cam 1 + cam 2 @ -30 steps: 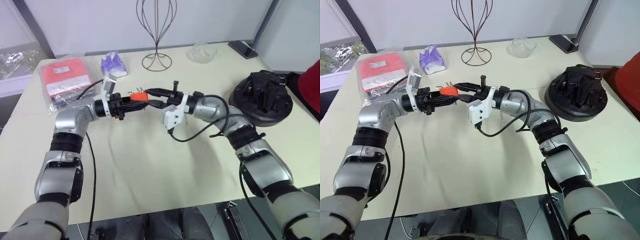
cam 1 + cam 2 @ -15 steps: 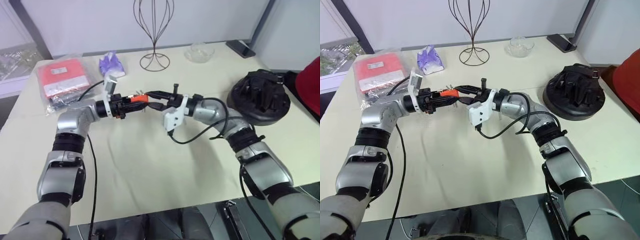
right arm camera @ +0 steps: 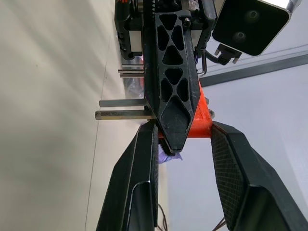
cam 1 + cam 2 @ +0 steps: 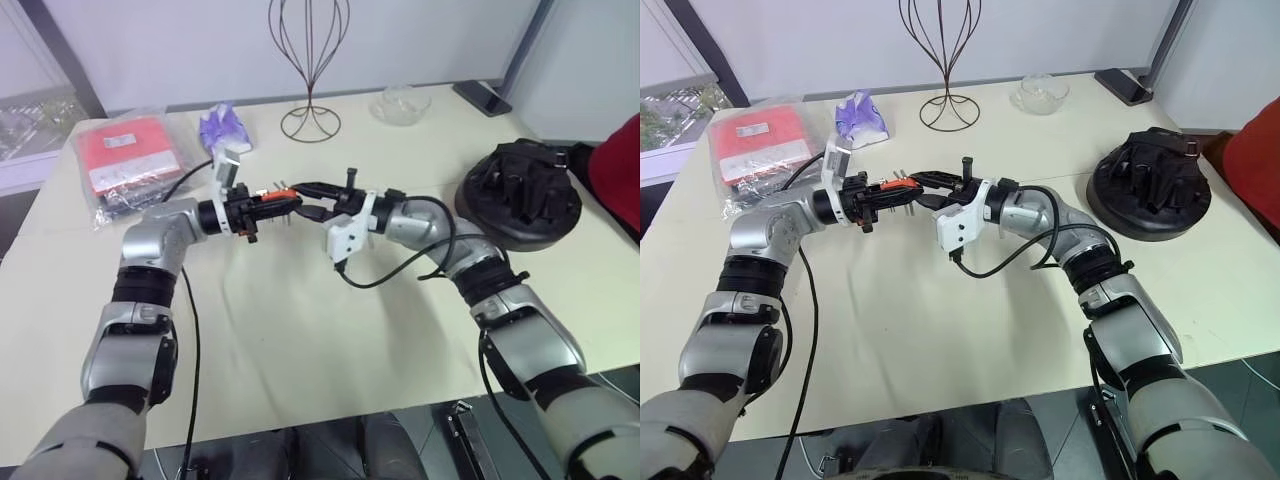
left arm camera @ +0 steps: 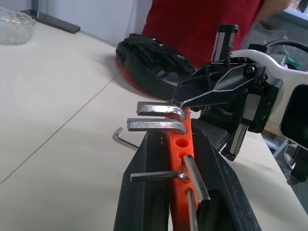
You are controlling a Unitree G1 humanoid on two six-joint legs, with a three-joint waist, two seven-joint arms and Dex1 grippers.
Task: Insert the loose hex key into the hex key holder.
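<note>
the left gripper (image 4: 283, 203) opened partway half a second ago and has clamped shut again on the hex key holder (image 5: 179, 144); the holder now sits deeper between its black fingers (image 5: 144, 192).

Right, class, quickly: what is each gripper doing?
Left gripper: shut on the hex key holder.
Right gripper: closed on the holder's end.
</note>
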